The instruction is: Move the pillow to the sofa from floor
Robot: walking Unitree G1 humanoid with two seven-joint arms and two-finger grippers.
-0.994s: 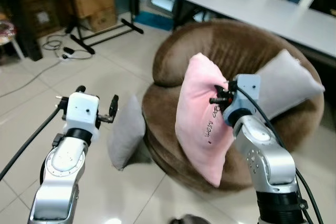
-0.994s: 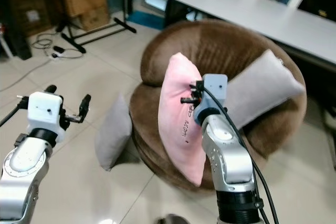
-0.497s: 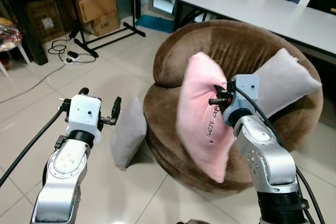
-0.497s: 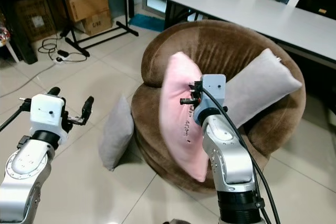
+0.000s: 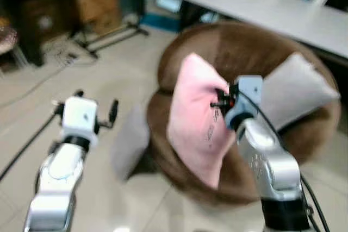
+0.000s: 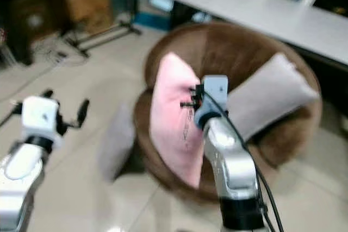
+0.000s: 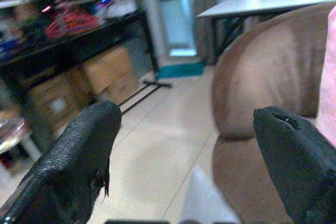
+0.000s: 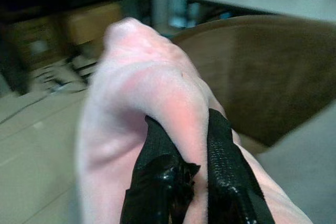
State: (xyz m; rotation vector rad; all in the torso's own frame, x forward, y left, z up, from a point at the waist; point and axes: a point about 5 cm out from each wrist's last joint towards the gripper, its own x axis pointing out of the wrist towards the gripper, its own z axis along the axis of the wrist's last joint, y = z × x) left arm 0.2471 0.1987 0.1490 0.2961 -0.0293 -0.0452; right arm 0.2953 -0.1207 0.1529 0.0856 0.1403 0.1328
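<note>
A pink pillow with dark lettering hangs upright in front of the round brown sofa. My right gripper is shut on the pillow's upper edge; in the right wrist view both black fingers pinch a fold of the pink pillow. My left gripper is raised over the floor to the left, open and holding nothing. In the left wrist view its fingers stand wide apart, facing the sofa.
A grey pillow lies on the sofa's right side. Another grey pillow leans on the tiled floor against the sofa's left base. A white table stands behind. Cardboard boxes, a stand and cables sit at the back left.
The whole picture has shifted and blurred, so the camera is moving. The pink pillow stays clamped in my right gripper, now slightly further left and up against the sofa. The left gripper stays open.
</note>
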